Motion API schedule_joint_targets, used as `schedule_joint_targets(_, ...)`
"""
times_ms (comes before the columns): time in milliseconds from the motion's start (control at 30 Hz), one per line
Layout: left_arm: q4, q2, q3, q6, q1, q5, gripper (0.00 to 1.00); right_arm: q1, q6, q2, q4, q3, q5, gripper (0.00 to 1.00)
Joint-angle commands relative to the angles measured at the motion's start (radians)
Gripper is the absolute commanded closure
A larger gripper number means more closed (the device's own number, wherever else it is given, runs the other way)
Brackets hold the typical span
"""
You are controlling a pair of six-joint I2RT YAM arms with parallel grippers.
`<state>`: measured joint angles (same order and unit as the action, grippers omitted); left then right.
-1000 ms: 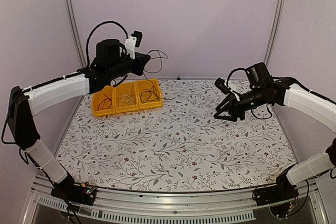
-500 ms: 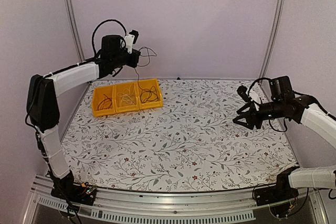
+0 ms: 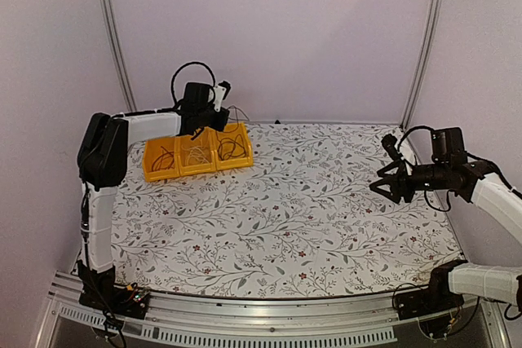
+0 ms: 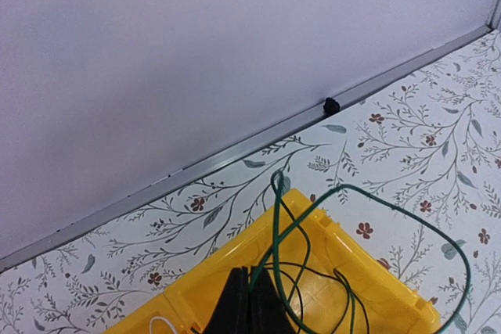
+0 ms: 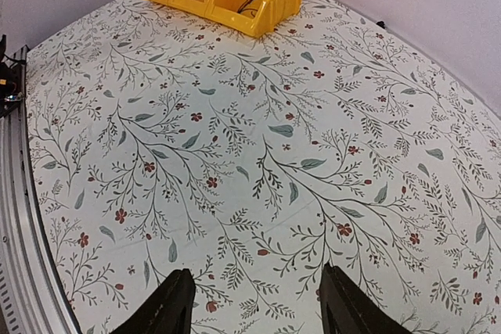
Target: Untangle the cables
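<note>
**Spotter:** While you hover over the table [image 3: 285, 226], where are the cables [image 3: 196, 155]?

**Me:** In the bin [image 3: 238, 163], far left, one per compartment. My left gripper [image 4: 249, 307] looks pinched on the dark cable [image 4: 275, 193] above the right one. My right gripper [image 5: 257, 275] is spread and empty, at the right.

**Spotter:** Risk?

**Me:** Its loop arches over the rim, so I reckon releasing could spill it. I see no readable writing.
</note>
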<state>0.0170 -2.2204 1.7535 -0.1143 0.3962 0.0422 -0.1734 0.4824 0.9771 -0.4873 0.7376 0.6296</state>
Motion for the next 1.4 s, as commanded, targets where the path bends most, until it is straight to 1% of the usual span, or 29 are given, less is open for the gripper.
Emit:
schedule_joint_targets(0, 0.027, 0.016, -0.042, 0.03, -0.011, 0.004, 1.0, 0.008, -0.007, 0.011, 0.037, -0.016, 0.019, 0.42)
schedule_joint_targets(200, 0.04, 0.083, -0.176, 0.043, -0.011, -0.002, 1.0, 0.006, -0.005, 0.024, 0.044, -0.018, 0.028, 0.41)
schedule_joint_targets(267, 0.019, 0.087, -0.187, 0.037, -0.01, -0.013, 1.0, 0.006, -0.005, 0.026, 0.047, -0.02, 0.031, 0.41)
schedule_joint_targets(467, -0.071, 0.051, -0.137, 0.034, -0.009, -0.033, 1.0, 0.007, -0.001, 0.018, 0.044, -0.025, 0.038, 0.41)
schedule_joint_targets(733, -0.166, -0.046, 0.01, 0.056, -0.008, -0.034, 1.0, 0.007, 0.002, 0.008, 0.042, -0.03, 0.042, 0.41)
schedule_joint_targets(767, -0.18, -0.049, 0.023, 0.061, -0.007, -0.034, 0.99, 0.007, 0.002, 0.007, 0.041, -0.03, 0.042, 0.4)
schedule_joint_targets(867, -0.208, -0.036, 0.028, 0.075, -0.008, -0.03, 0.89, 0.007, 0.002, 0.003, 0.041, -0.03, 0.045, 0.4)
schedule_joint_targets(1000, -0.211, 0.016, -0.028, 0.075, -0.007, -0.024, 0.73, 0.008, 0.001, 0.009, 0.041, -0.028, 0.051, 0.4)
schedule_joint_targets(1100, -0.208, 0.074, -0.072, 0.077, -0.006, -0.027, 0.67, 0.008, 0.003, 0.019, 0.035, -0.019, 0.055, 0.39)
schedule_joint_targets(1167, -0.204, 0.126, -0.104, 0.084, -0.005, -0.034, 0.63, 0.007, 0.009, 0.025, 0.028, -0.011, 0.05, 0.39)
schedule_joint_targets(1300, -0.202, 0.258, -0.185, 0.096, 0.002, -0.1, 0.55, 0.008, 0.013, 0.047, 0.007, 0.037, 0.045, 0.38)
schedule_joint_targets(1367, -0.2, 0.343, -0.246, 0.101, 0.008, -0.142, 0.42, 0.007, 0.015, 0.062, -0.007, 0.088, 0.043, 0.38)
